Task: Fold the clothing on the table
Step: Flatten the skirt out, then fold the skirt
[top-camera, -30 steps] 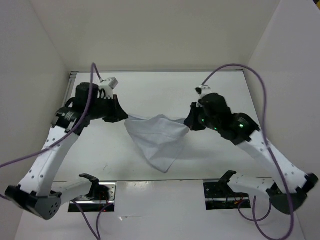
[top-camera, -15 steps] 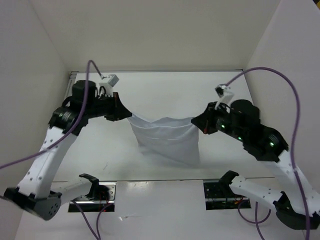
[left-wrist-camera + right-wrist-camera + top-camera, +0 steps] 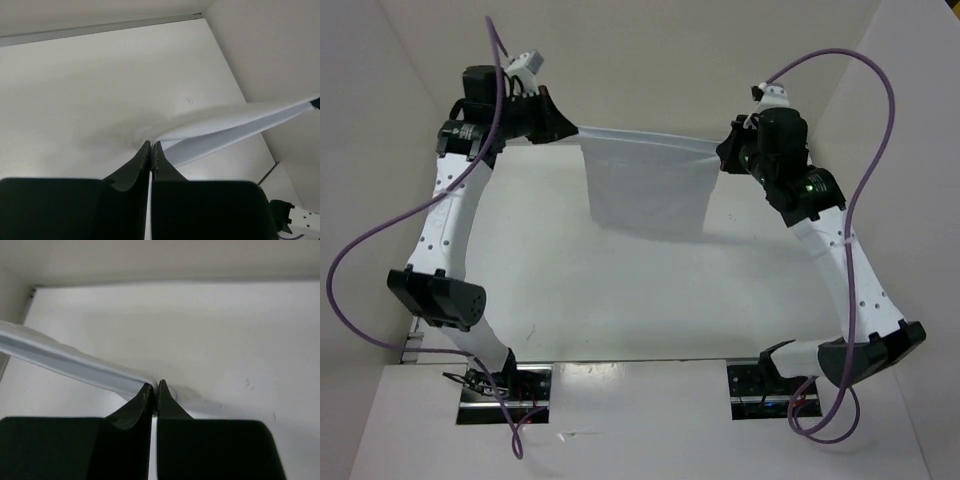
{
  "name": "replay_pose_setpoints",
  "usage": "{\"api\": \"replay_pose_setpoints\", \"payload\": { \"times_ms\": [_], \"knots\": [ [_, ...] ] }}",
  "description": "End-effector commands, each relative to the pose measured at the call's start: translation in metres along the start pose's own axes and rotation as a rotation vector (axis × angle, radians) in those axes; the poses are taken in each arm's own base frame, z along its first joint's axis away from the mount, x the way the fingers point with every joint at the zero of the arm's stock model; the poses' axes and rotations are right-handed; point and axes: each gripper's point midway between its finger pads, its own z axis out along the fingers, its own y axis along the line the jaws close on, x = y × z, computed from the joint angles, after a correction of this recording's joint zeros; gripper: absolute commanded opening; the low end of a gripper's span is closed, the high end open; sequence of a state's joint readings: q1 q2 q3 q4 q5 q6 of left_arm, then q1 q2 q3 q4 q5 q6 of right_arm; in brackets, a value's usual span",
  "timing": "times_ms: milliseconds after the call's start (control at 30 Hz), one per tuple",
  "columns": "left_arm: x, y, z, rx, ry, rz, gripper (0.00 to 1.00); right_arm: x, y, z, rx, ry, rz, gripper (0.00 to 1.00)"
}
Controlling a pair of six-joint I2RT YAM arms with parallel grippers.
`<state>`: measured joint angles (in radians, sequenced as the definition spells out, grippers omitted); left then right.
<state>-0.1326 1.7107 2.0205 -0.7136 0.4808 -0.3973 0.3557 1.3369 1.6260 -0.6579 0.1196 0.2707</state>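
The thin soft fabric garment (image 3: pixel 648 185) is plain pale white-grey, unpatterned, a shade bluer than the flat matte white surface (image 3: pixel 620 290). The left hand (image 3: pixel 565 128) and right hand (image 3: pixel 723 152) are black, on white arm links (image 3: pixel 445 225) with purple cables (image 3: pixel 893 100). A small green light (image 3: pixel 810 183) glows on the right arm.

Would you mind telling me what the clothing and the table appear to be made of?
The clothing looks like thin, soft fabric, pale grey-white and matte: it hangs limp below a taut top edge. The table seems a rigid board, perhaps laminate or painted, matte white: flat, no glare.
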Motion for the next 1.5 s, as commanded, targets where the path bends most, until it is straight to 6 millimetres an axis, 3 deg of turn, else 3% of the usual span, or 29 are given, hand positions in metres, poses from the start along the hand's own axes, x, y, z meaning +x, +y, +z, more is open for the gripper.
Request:
{"api": "replay_pose_setpoints", "payload": {
  "times_ms": [0, 33, 67, 100, 133, 200, 233, 267, 300, 333, 367, 400, 433, 467, 533, 600, 667, 767, 800, 833, 900, 967, 1000, 1033, 1067, 1167, 1233, 1333, 1467],
  "knots": [
    [-0.014, -0.012, -0.032, 0.025, -0.060, 0.034, 0.00, -0.062, -0.004, -0.035, 0.018, -0.225, -0.037, 0.00],
    [-0.008, -0.011, -0.030, 0.037, -0.059, 0.037, 0.00, -0.058, -0.003, -0.038, 0.002, -0.221, -0.039, 0.00],
    [0.001, -0.012, -0.035, 0.038, -0.062, 0.029, 0.00, -0.039, -0.005, -0.034, -0.001, -0.175, -0.047, 0.00],
    [0.039, 0.008, -0.018, 0.029, 0.011, -0.031, 0.00, -0.026, -0.002, -0.031, -0.031, -0.142, -0.040, 0.00],
    [0.059, 0.017, -0.013, 0.019, 0.041, -0.065, 0.00, -0.012, -0.001, -0.028, -0.049, -0.109, -0.036, 0.00],
    [0.094, 0.020, -0.013, 0.028, 0.072, -0.124, 0.00, 0.040, -0.001, -0.023, -0.086, 0.023, -0.005, 0.01],
    [0.143, 0.041, -0.006, -0.018, 0.160, -0.197, 0.00, 0.064, -0.002, -0.024, -0.097, 0.091, 0.007, 0.01],
    [0.164, 0.030, -0.012, -0.002, 0.191, -0.203, 0.00, 0.100, -0.007, -0.025, -0.102, 0.178, 0.019, 0.03],
    [0.184, 0.030, -0.013, -0.003, 0.221, -0.212, 0.00, 0.121, -0.007, -0.029, -0.110, 0.239, 0.056, 0.10],
    [0.204, 0.032, -0.017, -0.011, 0.261, -0.229, 0.06, 0.144, 0.001, -0.037, -0.170, 0.319, 0.078, 0.18],
    [0.220, 0.024, -0.025, 0.016, 0.288, -0.236, 0.24, 0.178, -0.002, -0.053, -0.179, 0.424, 0.093, 0.29],
    [0.256, 0.023, -0.033, 0.013, 0.379, -0.275, 0.54, 0.192, -0.001, -0.064, -0.183, 0.472, 0.137, 0.32],
    [0.268, 0.020, -0.039, 0.012, 0.404, -0.281, 0.57, 0.204, 0.008, -0.080, -0.223, 0.516, 0.148, 0.34],
    [0.276, 0.007, -0.055, 0.035, 0.419, -0.270, 0.60, 0.208, 0.008, -0.103, -0.217, 0.531, 0.187, 0.36],
    [0.276, 0.001, -0.069, 0.034, 0.401, -0.258, 0.64, 0.199, 0.004, -0.120, -0.197, 0.493, 0.214, 0.40],
    [0.258, -0.007, -0.078, 0.036, 0.347, -0.234, 0.64, 0.179, 0.007, -0.134, -0.208, 0.431, 0.236, 0.42],
    [0.240, -0.011, -0.071, 0.047, 0.321, -0.219, 0.62, 0.167, 0.011, -0.135, -0.226, 0.395, 0.235, 0.42],
    [0.234, -0.004, -0.040, 0.062, 0.335, -0.218, 0.54, 0.170, 0.014, -0.102, -0.215, 0.393, 0.245, 0.37],
    [0.225, -0.002, -0.029, 0.072, 0.314, -0.204, 0.42, 0.164, 0.016, -0.089, -0.218, 0.357, 0.243, 0.34],
    [0.232, 0.007, -0.011, 0.055, 0.351, -0.218, 0.36, 0.174, 0.014, -0.072, -0.187, 0.391, 0.256, 0.31],
    [0.224, 0.013, 0.007, 0.048, 0.345, -0.215, 0.24, 0.176, 0.010, -0.050, -0.149, 0.379, 0.251, 0.21],
    [0.241, 0.020, 0.026, 0.028, 0.410, -0.214, 0.20, 0.194, 0.003, -0.028, -0.094, 0.441, 0.236, 0.19],
    [0.250, 0.026, 0.029, 0.001, 0.436, -0.207, 0.24, 0.201, -0.001, -0.024, -0.067, 0.468, 0.233, 0.21],
    [0.257, 0.035, 0.036, -0.046, 0.456, -0.197, 0.35, 0.206, -0.004, -0.019, -0.048, 0.484, 0.230, 0.23],
    [0.266, 0.035, 0.037, -0.066, 0.486, -0.180, 0.53, 0.217, -0.007, -0.016, -0.031, 0.525, 0.216, 0.25],
    [0.301, 0.050, 0.032, -0.163, 0.548, -0.180, 0.60, 0.239, -0.023, -0.018, 0.041, 0.577, 0.201, 0.30],
    [0.323, 0.051, 0.022, -0.192, 0.586, -0.195, 0.60, 0.256, -0.034, -0.019, 0.091, 0.620, 0.212, 0.34],
    [0.350, 0.051, 0.016, -0.213, 0.629, -0.212, 0.60, 0.262, -0.036, -0.015, 0.115, 0.642, 0.215, 0.35],
    [0.370, 0.061, 0.011, -0.325, 0.659, -0.186, 0.60, 0.277, -0.044, -0.008, 0.154, 0.698, 0.235, 0.35]
  ]
}}
